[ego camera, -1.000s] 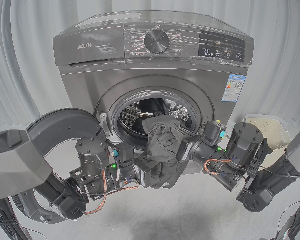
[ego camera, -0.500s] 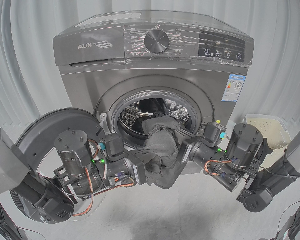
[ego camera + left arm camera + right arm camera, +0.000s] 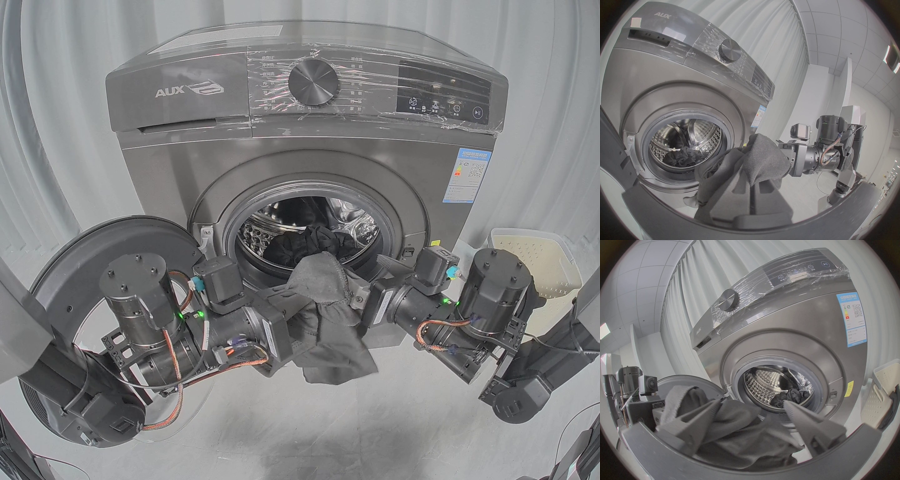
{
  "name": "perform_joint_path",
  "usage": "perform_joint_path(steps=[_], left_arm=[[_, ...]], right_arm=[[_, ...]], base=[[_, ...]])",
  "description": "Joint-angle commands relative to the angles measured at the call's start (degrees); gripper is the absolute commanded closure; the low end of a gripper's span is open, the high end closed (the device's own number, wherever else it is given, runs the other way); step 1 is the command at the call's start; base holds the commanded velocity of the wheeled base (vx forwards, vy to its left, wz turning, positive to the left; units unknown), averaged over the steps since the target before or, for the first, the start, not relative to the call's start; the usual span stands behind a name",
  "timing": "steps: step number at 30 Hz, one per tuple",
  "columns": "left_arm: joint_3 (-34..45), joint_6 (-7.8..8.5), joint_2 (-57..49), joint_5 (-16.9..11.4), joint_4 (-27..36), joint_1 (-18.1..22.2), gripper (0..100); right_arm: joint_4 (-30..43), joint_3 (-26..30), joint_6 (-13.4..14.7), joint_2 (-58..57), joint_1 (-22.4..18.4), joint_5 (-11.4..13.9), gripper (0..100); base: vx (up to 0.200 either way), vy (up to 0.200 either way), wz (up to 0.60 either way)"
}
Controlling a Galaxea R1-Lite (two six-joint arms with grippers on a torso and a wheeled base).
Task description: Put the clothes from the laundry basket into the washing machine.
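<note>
The grey washing machine (image 3: 312, 144) stands with its round door (image 3: 119, 250) swung open to the left. A heap of dark clothes (image 3: 312, 240) lies inside the drum (image 3: 775, 387). A dark grey garment (image 3: 325, 312) hangs just in front of the drum's mouth, below its rim. My left gripper (image 3: 750, 193) is shut on this garment (image 3: 762, 159), and the cloth drapes over its fingers. My right gripper (image 3: 753, 421) is open right beside it, its fingers spread wide, with folds of the garment (image 3: 740, 430) lying over one finger (image 3: 693, 418).
The cream laundry basket (image 3: 537, 262) stands on the floor to the right of the machine, behind my right arm; its rim (image 3: 881, 390) shows in the right wrist view. White curtains hang behind the machine. Pale bare floor lies in front.
My right gripper has opened. The garment's top slipped off the drum's rim and sagged lower. My left arm rose with the garment.
</note>
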Motion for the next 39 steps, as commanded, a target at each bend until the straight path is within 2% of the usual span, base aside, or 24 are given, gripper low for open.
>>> perform_joint_path(steps=[1,5,6,8,14,16,23,27,34,36,37,39], left_arm=[[-0.76,-0.16,-0.38,0.18,-0.57,0.26,100],[-1.55,-0.78,-0.29,0.62,-0.92,0.35,100],[-2.43,-1.57,-0.38,0.71,-1.01,0.35,100],[-3.13,-1.92,-0.29,0.89,-1.36,0.35,100],[-4.36,-1.92,-0.2,2.73,-2.15,0.17,100],[-4.54,-1.92,-0.2,3.44,-2.15,0.09,100],[-4.71,-1.83,-0.2,3.61,-2.24,0.35,100],[-4.89,-1.83,-0.2,3.61,-2.24,0.53,100],[-5.06,-1.83,-0.12,3.61,-2.24,0.61,100],[-4.98,-1.83,-0.12,3.61,-2.24,0.61,100],[-5.06,-1.83,-0.12,3.61,-2.24,0.61,100],[-5.06,-1.83,-0.12,3.61,-2.24,0.61,100]], right_arm=[[0.47,0.69,-0.37,-1.5,-1.34,0.16,0],[0.82,1.65,-0.8,-2.38,-2.65,0.16,0],[0.82,2.45,-1.33,-2.82,-3.71,0.16,0],[0.64,3.5,-1.95,-2.99,-4.32,0.25,0],[0.12,8.51,-3.71,-2.9,-4.85,1.04,0],[-0.06,10.27,-4.14,-2.9,-4.5,2.45,0],[-0.06,11.06,-4.14,-2.9,-3.88,3.33,0],[-0.06,13.26,-4.23,-2.73,-3.97,5.35,0],[-0.24,15.89,-5.02,-2.46,-3.53,5.79,0],[-0.59,16.16,-5.02,-2.46,-3.01,6.49,0],[-2.08,16.6,-5.11,-2.38,-2.13,8.78,0],[-3.14,16.95,-5.29,-2.38,-1.51,10.01,0]], base=[[0.0,0.0,0.0],[0.0,0.0,0.0],[0.0,0.0,0.0],[0.0,0.0,0.0],[0.0,0.0,0.0],[0.0,0.0,0.0],[0.0,0.0,0.0],[0.0,0.0,0.0],[0.0,0.0,0.0],[0.0,0.0,0.0],[0.0,0.0,0.0],[0.0,0.0,0.0]])
